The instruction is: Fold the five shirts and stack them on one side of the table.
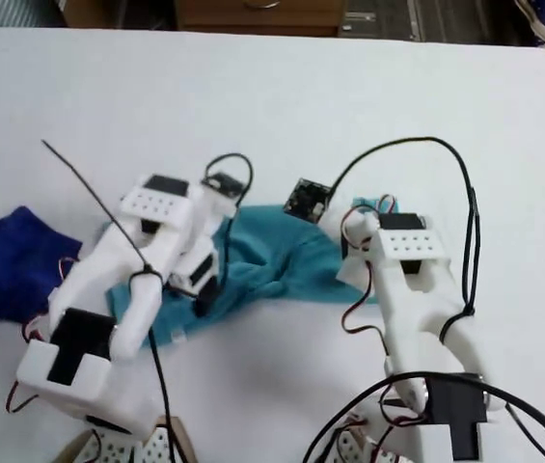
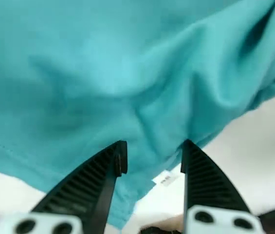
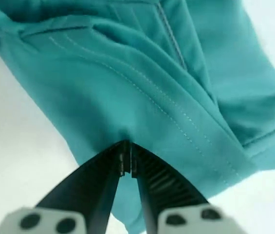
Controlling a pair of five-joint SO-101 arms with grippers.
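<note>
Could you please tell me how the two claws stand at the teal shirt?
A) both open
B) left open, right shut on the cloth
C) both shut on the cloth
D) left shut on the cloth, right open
B: the left claw stands open over the teal shirt, while the right claw pinches a fold of it.

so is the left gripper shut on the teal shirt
No, the left gripper is open, its tips apart over the teal shirt.
</note>
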